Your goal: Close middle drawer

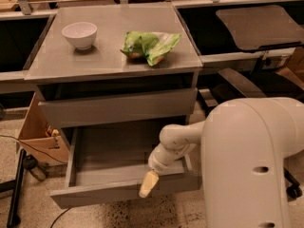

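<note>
My gripper [148, 184] hangs at the front panel of the middle drawer [114, 151], right of centre; I cannot tell whether it is spread or pressed together. The drawer stands pulled out beneath the taller-fronted drawer [118, 107] of the grey cabinet [114, 56].

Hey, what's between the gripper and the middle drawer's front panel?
Nothing shows there in the camera view: the gripper hangs right at the front panel of the middle drawer.
</note>
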`<action>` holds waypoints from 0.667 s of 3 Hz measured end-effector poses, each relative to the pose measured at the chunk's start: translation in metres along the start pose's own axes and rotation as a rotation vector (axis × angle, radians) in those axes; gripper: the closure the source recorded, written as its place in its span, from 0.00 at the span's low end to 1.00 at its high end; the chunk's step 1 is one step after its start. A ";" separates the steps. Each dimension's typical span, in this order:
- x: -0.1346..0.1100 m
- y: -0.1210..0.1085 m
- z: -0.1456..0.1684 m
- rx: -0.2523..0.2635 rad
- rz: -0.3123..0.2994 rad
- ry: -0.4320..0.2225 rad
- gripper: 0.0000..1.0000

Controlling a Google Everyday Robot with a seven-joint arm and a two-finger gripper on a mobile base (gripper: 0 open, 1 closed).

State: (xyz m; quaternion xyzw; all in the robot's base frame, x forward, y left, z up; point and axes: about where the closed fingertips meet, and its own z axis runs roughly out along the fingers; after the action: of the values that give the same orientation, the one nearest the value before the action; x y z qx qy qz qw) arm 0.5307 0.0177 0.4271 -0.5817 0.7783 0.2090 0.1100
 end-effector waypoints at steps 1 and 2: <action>0.032 -0.012 0.023 0.016 0.065 0.032 0.00; 0.034 -0.013 0.021 0.023 0.073 0.039 0.00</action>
State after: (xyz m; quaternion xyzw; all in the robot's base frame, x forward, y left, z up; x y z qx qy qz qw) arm 0.5317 -0.0051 0.3918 -0.5555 0.8034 0.1926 0.0940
